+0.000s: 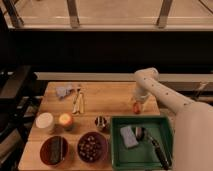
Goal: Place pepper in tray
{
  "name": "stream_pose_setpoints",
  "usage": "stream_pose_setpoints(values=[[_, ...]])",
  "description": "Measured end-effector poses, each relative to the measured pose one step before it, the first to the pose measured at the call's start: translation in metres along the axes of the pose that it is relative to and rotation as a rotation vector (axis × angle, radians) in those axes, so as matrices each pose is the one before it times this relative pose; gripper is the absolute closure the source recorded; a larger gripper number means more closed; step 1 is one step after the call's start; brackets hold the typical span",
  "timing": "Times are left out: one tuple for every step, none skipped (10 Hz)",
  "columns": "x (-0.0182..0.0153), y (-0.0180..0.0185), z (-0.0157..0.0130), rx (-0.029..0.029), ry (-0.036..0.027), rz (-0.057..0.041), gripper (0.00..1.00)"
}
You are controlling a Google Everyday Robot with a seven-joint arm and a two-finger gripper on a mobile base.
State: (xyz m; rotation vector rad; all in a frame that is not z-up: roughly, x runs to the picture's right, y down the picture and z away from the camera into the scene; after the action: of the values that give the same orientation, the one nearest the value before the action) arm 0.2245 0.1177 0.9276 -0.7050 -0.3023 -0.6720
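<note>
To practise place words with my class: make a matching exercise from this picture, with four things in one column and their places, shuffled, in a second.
Things
1 hand
2 tray
3 blue cloth
4 white tub

Places
A front right of the table
B back left of the table
C down at the pepper, just behind the tray
D left side, beside the orange-topped candle

Pairs: 1-C, 2-A, 3-B, 4-D

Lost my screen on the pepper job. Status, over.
Gripper down at pepper on table, just behind tray. Pepper not yet in tray. Tray holds grey pad and dark-handled tool; bare floor beside them.
</note>
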Motion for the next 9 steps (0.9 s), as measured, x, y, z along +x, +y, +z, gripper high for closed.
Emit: stream_pose_setpoints(values=[[-0.00101,-0.00298,0.00011,0.00599,0.00307,0.00016,0.65],[-0.00175,-0.00204,-0.00049,0.00164,0.00249,0.00327,0.74],[-0.00017,-0.0008,-0.00198,0.00168,0.00438,0.0099,0.83],[0.0015,-0.00097,-0.0033,0.0092,0.00598,0.01105,0.93],[0.0009,-0.00078,-0.00551,0.01123,0.00602,0.00921,0.99],[0.00164,-0.00091,-0.00933,0.01139,0.01152,0.00836,1.0],[-0.00025,-0.00064,-0.01349,0.00794,0.01639,0.00192,1.0],[-0.00302,-0.00118,-0.0166,0.01282,0.01296,-0.00792,1.0],[-0.00307,0.00043,-0.01546,0.00973,0.01045,-0.00837,1.0]])
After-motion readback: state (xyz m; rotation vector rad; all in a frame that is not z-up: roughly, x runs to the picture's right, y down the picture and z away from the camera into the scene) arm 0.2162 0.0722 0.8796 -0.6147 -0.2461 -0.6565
